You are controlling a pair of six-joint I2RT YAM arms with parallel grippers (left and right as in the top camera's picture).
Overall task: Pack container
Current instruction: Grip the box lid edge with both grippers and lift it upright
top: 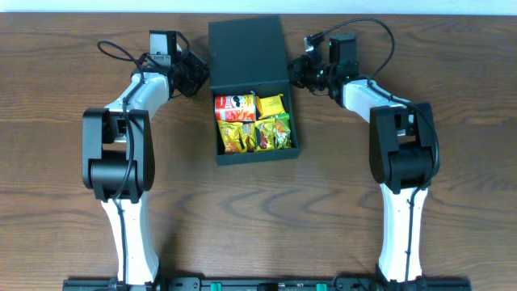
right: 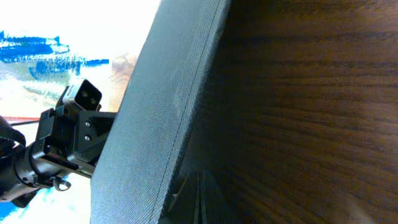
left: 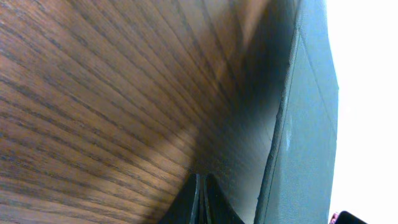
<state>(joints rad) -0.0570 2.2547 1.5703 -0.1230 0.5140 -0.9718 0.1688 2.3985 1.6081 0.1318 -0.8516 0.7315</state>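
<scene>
While our left gripper [top: 201, 78] and right gripper [top: 296, 71], both pressed together, flank the container lid [top: 247, 50], we should fold it shut.

**Matt card box, glossy packets, grained wood table**

The table [top: 452, 65] is brown wood or wood veneer with a strong dark grain. It has a soft sheen, and the close views show pale light reflecting off it. The container [top: 246, 48] is dark teal card with a matt finish. Its wall shows a fine, cloth-like weave in the wrist views. The packets [top: 252, 121] are shiny printed film in red, yellow and green. The left arm [top: 129, 234] and right arm [top: 400, 234] have smooth white shells that look like plastic, joined to matt black housings. The left gripper [left: 200, 182] and right gripper [right: 199, 182] are matt black.
</scene>
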